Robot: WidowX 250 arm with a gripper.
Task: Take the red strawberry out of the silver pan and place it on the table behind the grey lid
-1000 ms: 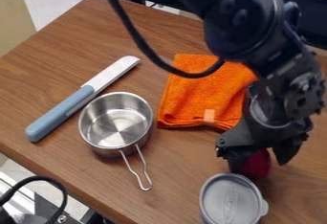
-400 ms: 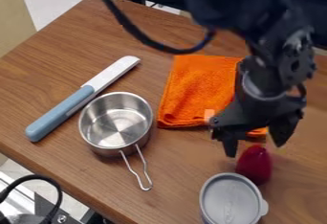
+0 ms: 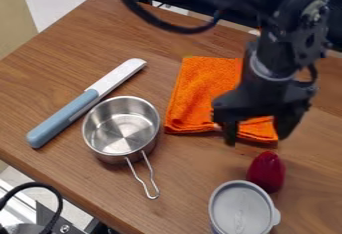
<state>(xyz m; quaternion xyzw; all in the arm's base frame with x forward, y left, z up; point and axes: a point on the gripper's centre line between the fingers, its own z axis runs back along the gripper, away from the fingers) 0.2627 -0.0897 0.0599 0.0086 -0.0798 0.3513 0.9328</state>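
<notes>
The black gripper (image 3: 255, 139) hangs at the right, over the lower right part of the folded orange cloth (image 3: 200, 93). It is open, its two fingers apart with nothing between them. Just below it in the view, a dark red object (image 3: 267, 172) rests on the table, touching or close beside a round grey-lidded container (image 3: 242, 209). Left of the cloth is a steel measuring cup (image 3: 121, 130), its wire handle toward the front. A knife (image 3: 83, 103) with a blue-grey handle and a pale blade lies diagonally left of the cup.
The wooden table (image 3: 87, 33) has its left front edge running down to the lower middle. A black cable loops from the arm above the back of the table. Dark equipment with another cable (image 3: 60, 205) is at the lower left, off the table.
The gripper has opened and moved up and away from the red object, which stays on the table. More of the table near the red object shows now.
</notes>
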